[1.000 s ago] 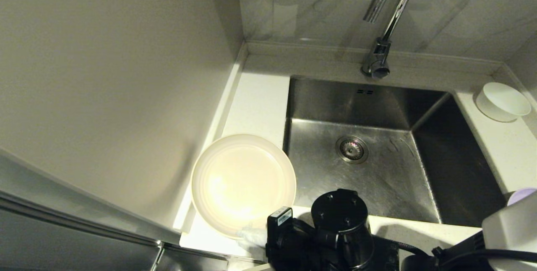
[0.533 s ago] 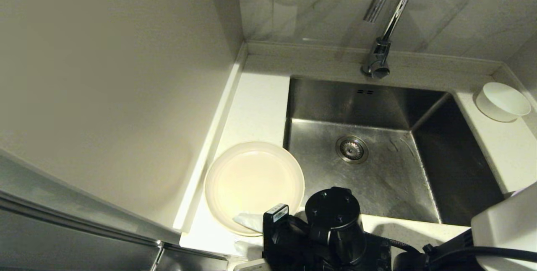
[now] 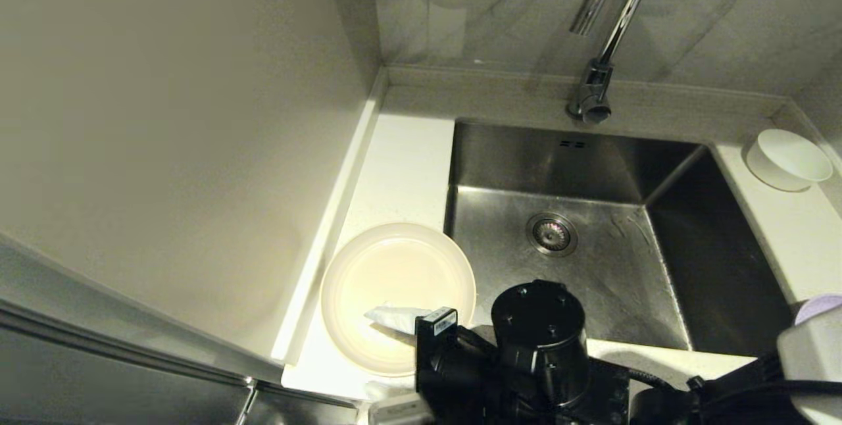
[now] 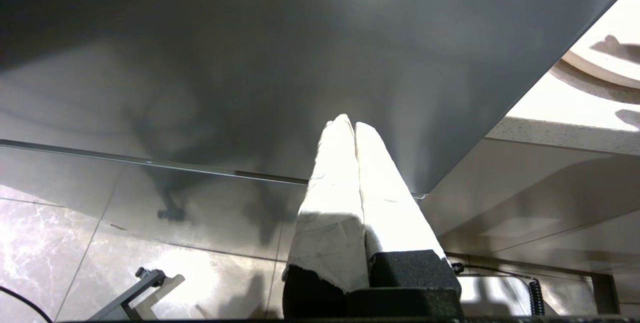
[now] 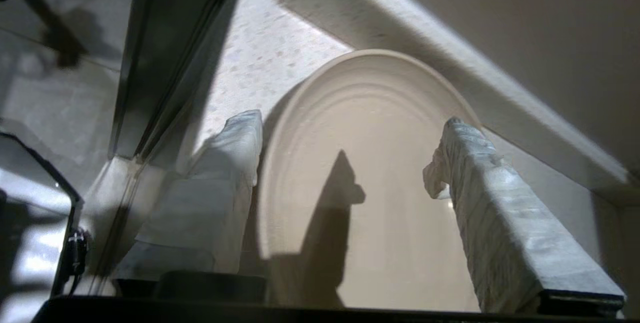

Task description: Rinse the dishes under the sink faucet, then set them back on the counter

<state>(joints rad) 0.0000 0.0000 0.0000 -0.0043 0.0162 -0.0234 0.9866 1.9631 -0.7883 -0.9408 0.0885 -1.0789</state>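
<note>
The beige plate (image 3: 396, 297) is seen lying flat on the tabletop (image 3: 404, 162) in the lower middle of the head view, just left of the sink (image 3: 612, 260), with its right rim reaching the basin's edge. The right hand (image 5: 350, 163) is placed at the plate's near rim, at the bottom centre of that view. Its wrapped fingers (image 5: 480, 173) are spread wide, one over the plate's inside and the other outside the rim over the tabletop, and nothing is gripped between them. In the head view one white fingertip (image 3: 395, 316) is seen over the plate's lower part.

The white bowl (image 3: 786, 158) is set on the tabletop at the right edge of the frame, beyond the sink. A sliver of the lavender plate (image 3: 816, 306) is visible at the lower right, partly hidden by the arm. The faucet (image 3: 605, 37) stands at the top centre, behind the basin.

The left hand (image 4: 352, 128) is parked below the tabletop's edge, before a dark cabinet front (image 4: 250, 63); its fingers are pressed together and hold nothing.
</note>
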